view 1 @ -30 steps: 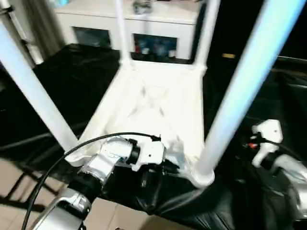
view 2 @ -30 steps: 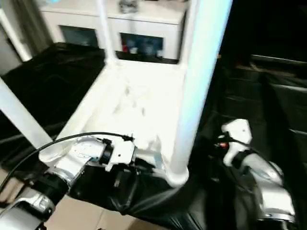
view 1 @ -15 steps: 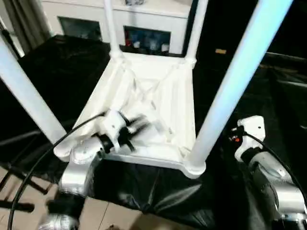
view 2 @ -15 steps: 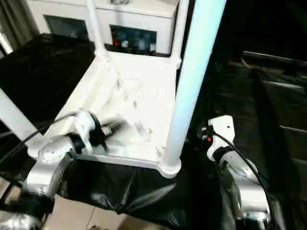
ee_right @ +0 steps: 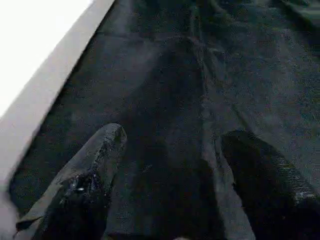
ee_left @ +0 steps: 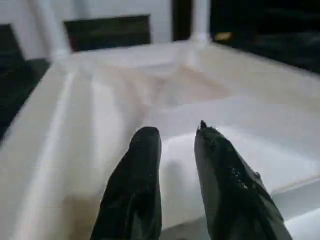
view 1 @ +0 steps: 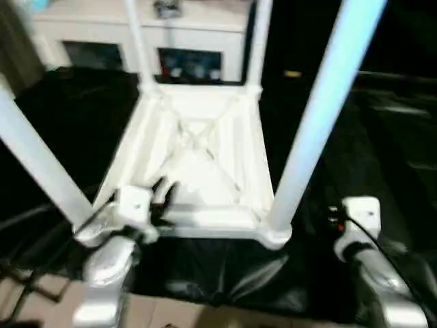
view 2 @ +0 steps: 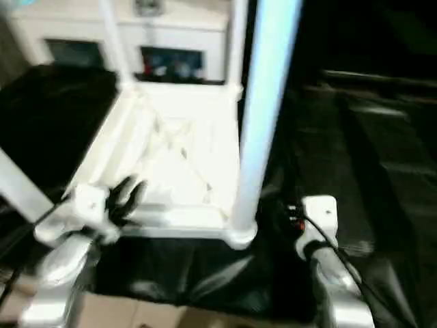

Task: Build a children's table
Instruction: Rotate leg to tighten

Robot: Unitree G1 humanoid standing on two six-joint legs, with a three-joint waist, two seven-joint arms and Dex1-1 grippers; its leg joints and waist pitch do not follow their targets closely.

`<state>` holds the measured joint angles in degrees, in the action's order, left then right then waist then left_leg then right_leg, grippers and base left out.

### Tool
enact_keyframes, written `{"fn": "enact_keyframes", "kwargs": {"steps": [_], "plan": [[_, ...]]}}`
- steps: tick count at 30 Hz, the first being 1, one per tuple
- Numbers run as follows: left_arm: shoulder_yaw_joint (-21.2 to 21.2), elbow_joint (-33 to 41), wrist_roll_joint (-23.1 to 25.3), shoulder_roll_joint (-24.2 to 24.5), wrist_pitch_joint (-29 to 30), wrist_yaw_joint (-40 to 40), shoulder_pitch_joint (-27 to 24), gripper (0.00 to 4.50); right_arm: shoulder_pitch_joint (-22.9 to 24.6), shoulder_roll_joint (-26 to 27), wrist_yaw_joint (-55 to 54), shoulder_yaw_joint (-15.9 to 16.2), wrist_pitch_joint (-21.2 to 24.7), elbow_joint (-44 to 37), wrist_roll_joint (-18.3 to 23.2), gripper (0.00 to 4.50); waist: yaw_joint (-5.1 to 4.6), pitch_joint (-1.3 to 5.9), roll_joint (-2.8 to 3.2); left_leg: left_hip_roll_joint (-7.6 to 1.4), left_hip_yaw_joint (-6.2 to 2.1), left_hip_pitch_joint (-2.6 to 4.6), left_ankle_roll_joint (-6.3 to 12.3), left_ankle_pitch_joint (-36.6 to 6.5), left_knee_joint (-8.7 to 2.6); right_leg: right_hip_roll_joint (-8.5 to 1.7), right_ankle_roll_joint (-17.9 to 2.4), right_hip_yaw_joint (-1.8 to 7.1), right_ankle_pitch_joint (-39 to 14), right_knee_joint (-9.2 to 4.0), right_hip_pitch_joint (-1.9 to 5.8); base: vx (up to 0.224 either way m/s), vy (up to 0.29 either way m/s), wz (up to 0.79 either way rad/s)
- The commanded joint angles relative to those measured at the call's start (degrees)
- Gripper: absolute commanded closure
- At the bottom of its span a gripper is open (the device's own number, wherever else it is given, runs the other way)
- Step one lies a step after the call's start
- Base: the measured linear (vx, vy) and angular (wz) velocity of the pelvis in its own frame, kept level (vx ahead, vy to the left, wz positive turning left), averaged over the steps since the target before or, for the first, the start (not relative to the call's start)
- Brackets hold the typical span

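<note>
The children's table (view 1: 198, 150) lies upside down on black cloth, its ribbed underside facing up. Four white legs stand in its corner sockets: a near right leg (view 1: 321, 116), a near left leg (view 1: 37, 164) and two far legs (view 1: 134, 41). My left gripper (view 1: 162, 195) hovers over the near rim by the near left corner. In the left wrist view this gripper (ee_left: 175, 137) is open a narrow gap with nothing between its fingers. My right gripper (ee_right: 172, 137) stands wide open over the black cloth, right of the table's near right corner, holding nothing.
Black cloth (view 1: 382, 137) covers the work surface around the table. A white cabinet (view 1: 191, 27) with glass doors stands behind it. Tiled floor (view 1: 41, 301) shows past the near edge of the surface at lower left.
My left gripper has come up from the table's near edge to above its rim and opened. The right arm has stayed beside the near right corner. The camera has shifted.
</note>
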<state>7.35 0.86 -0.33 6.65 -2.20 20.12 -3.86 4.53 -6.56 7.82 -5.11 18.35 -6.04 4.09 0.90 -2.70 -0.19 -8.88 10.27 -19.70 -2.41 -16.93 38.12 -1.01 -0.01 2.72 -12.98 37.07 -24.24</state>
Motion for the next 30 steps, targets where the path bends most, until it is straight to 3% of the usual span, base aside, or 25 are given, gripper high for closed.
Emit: {"fn": "enact_keyframes", "kwargs": {"steps": [1,2,3,4,5,6,7,8,9,10,11,12,13,14,15,18,20,25,26,30], "plan": [[-0.1,2.6,-0.6,-1.1,1.2,-0.9,-0.6,3.18,-0.7,-1.8,-1.1,-1.7,-0.2,0.0,-1.0,0.99,-0.66,2.46,3.27,-13.48,-7.77,1.86,-6.16,7.3,-12.37,-2.27,-3.1,-4.27,-0.8,2.23,-1.29,-0.022,0.051,-0.01],[0.3,2.8,-1.1,-1.2,1.6,-0.9,-0.8,3.18,-0.8,-2.1,-1.2,-1.5,-0.3,0.3,-1.5,0.99,-1.38,3.13,2.70,-13.78,-7.63,2.83,-2.98,12.2,-10.90,-2.95,-3.9,-4.67,-0.3,2.35,-1.54,-0.022,0.051,-0.01],[0.4,4.1,-1.1,-1.2,1.9,-1.1,-1.4,3.18,-0.9,-2.5,-0.7,-1.6,-0.8,0.3,-1.5,0.99,-2.27,3.81,1.52,-12.31,-8.13,2.97,5.52,20.7,-9.02,-4.28,-4.7,-4.49,-0.5,1.60,-0.57,0.000,0.000,0.00],[0.6,4.7,-1.1,-1.0,2.2,-1.2,-1.5,3.18,-1.2,-2.5,-0.5,-1.5,-1.1,0.3,-1.4,0.99,-1.76,4.41,0.64,-9.39,-6.50,3.06,14.79,24.8,-6.09,-6.04,-7.2,-3.27,3.7,-1.23,-0.06,-0.024,-0.067,-0.12],[0.6,4.7,-1.1,-1.0,2.2,-1.2,-1.5,3.18,-1.2,-2.5,-0.5,-1.5,-1.1,0.3,-1.4,0.99,-1.11,4.31,-1.14,-2.40,-2.14,-1.39,16.42,21.9,-3.18,-7.75,-12.6,-1.67,16.2,-3.59,3.80,-0.024,-0.067,-0.12],[0.5,6.9,-1.0,-1.1,2.7,-2.2,-2.9,3.18,-1.4,-3.1,0.6,-2.0,-2.4,0.6,-0.6,0.99,-0.38,4.36,-1.88,-0.61,-1.32,-3.69,14.46,16.7,-2.89,-9.27,-12.7,-0.60,19.7,-4.50,5.82,-0.065,-0.111,-0.06],[0.4,8.9,-1.7,-1.4,3.3,-3.0,-4.6,3.18,-1.7,-4.2,2.6,-1.9,-3.8,1.0,0.0,0.99,1.11,3.65,-3.89,-2.20,-1.84,-3.00,8.89,6.1,-4.25,-10.17,-8.5,-0.63,14.3,-5.22,5.48,-0.090,-0.102,-0.06],[0.4,8.9,-1.7,-1.4,3.3,-3.0,-4.6,3.18,-1.7,-4.2,2.6,-1.9,-3.8,1.0,0.0,0.99,0.86,3.38,-4.44,-2.25,-1.76,-3.05,7.48,3.3,-4.94,-9.38,-6.9,-1.26,9.4,-5.39,5.72,-0.090,-0.102,-0.06],[0.7,10.1,-3.1,-1.6,3.2,-2.9,-6.2,2.98,-2.1,-4.8,4.9,-1.7,-4.3,1.1,1.2,0.99,1.04,2.57,-4.33,-3.02,-1.53,-2.04,4.99,-3.6,-6.17,-7.36,-5.1,-1.98,-7.7,-6.48,4.55,-0.070,-0.087,-0.01],[1.0,10.3,-3.8,-1.5,2.6,-2.5,-6.6,2.85,-2.4,-4.7,5.8,-1.8,-4.1,1.1,2.4,0.81,1.28,2.27,-3.62,-3.41,-1.74,-1.82,4.26,-5.2,-6.69,-7.32,-4.9,-2.00,-12.7,-6.61,4.30,-0.077,-0.074,0.02],[1.3,10.8,-3.9,-1.7,1.0,-2.6,-7.7,2.85,-2.4,-5.3,8.8,-1.4,-4.4,1.0,4.0,0.71,1.30,2.04,-3.52,-4.08,-1.85,-1.49,3.25,-8.0,-7.35,-6.87,-4.6,-2.07,-19.1,-7.12,3.79,-0.077,-0.074,0.02],[1.4,10.9,-3.9,-1.8,0.6,-2.7,-7.9,2.85,-2.3,-5.5,9.5,-1.3,-4.5,0.9,4.3,0.64,1.40,1.74,-3.31,-4.38,-2.01,-1.49,2.65,-9.2,-7.64,-6.96,-4.3,-2.00,-21.5,-7.35,3.66,-0.074,-0.052,-0.01],[1.8,11.4,-3.8,-2.1,-0.6,-3.1,-8.8,2.81,-2.2,-6.3,12.5,-0.9,-4.8,0.7,5.8,0.64,1.56,1.46,-3.24,-4.75,-2.13,-0.88,1.10,-11.8,-7.95,-6.72,-3.8,-1.98,-24.6,-7.72,3.13,-0.055,-0.024,0.02],[2.4,12.0,-3.7,-2.5,-1.8,-3.8,-9.5,2.69,-2.1,-7.1,15.8,-0.4,-4.9,0.4,7.7,0.58,1.83,1.51,-3.94,-4.95,-2.31,-0.71,0.58,-13.1,-8.04,-6.85,-3.9,-1.91,-24.6,-7.46,3.32,-0.055,-0.024,0.02],[3.4,13.0,-4.5,-3.0,-3.0,-4.1,-10.3,2.46,-2.0,-8.4,19.3,0.1,-5.3,0.2,9.1,0.33,1.92,1.20,-3.80,-5.19,-2.40,-0.57,0.30,-13.9,-8.26,-6.95,-4.0,-1.80,-24.7,-7.63,3.06,0.000,0.000,0.00],[4.7,17.4,-7.0,-3.7,-6.9,-3.6,-13.2,2.44,-1.7,-12.5,29.5,1.1,-5.8,-0.1,13.1,0.26,2.74,1.43,-4.51,-5.51,-2.39,-0.70,1.02,-11.7,-8.39,-7.03,-6.3,-1.78,-17.0,-6.86,3.85,0.000,0.000,0.00],[5.3,20.1,-7.8,-4.4,-7.7,-4.0,-15.5,2.19,-1.8,-14.7,33.8,1.5,-5.5,0.1,14.5,0.07,3.22,1.57,-4.46,-5.66,-2.29,-0.63,1.40,-8.9,-8.38,-7.01,-8.1,-1.83,-10.0,-6.26,4.15,0.000,0.000,0.00],[5.1,22.7,-7.2,-5.8,-10.7,-5.6,-20.7,2.04,-1.6,-17.3,38.0,1.2,-6.3,1.8,14.9,0.00,3.68,1.78,-5.07,-5.64,-2.24,-0.49,2.35,-4.4,-8.13,-7.21,-9.0,-1.93,-2.7,-5.74,4.78,0.000,0.000,0.00],[4.7,23.1,-7.2,-6.4,-11.0,-5.7,-22.4,1.83,-1.3,-18.1,39.0,1.2,-6.7,2.4,14.8,0.00,3.73,1.73,-5.17,-5.65,-2.18,-0.54,2.73,-3.3,-7.94,-7.29,-9.3,-1.93,-0.5,-5.57,4.83,0.000,0.000,0.00],[5.0,23.7,-6.4,-8.1,-11.6,-7.6,-24.7,1.54,-0.9,-19.9,40.4,0.6,-8.6,4.2,14.5,0.00,4.24,1.52,-5.28,-5.70,-2.03,-0.17,2.59,-5.1,-8.09,-7.40,-9.1,-1.94,-2.4,-6.03,4.79,0.000,0.000,0.00]]}}
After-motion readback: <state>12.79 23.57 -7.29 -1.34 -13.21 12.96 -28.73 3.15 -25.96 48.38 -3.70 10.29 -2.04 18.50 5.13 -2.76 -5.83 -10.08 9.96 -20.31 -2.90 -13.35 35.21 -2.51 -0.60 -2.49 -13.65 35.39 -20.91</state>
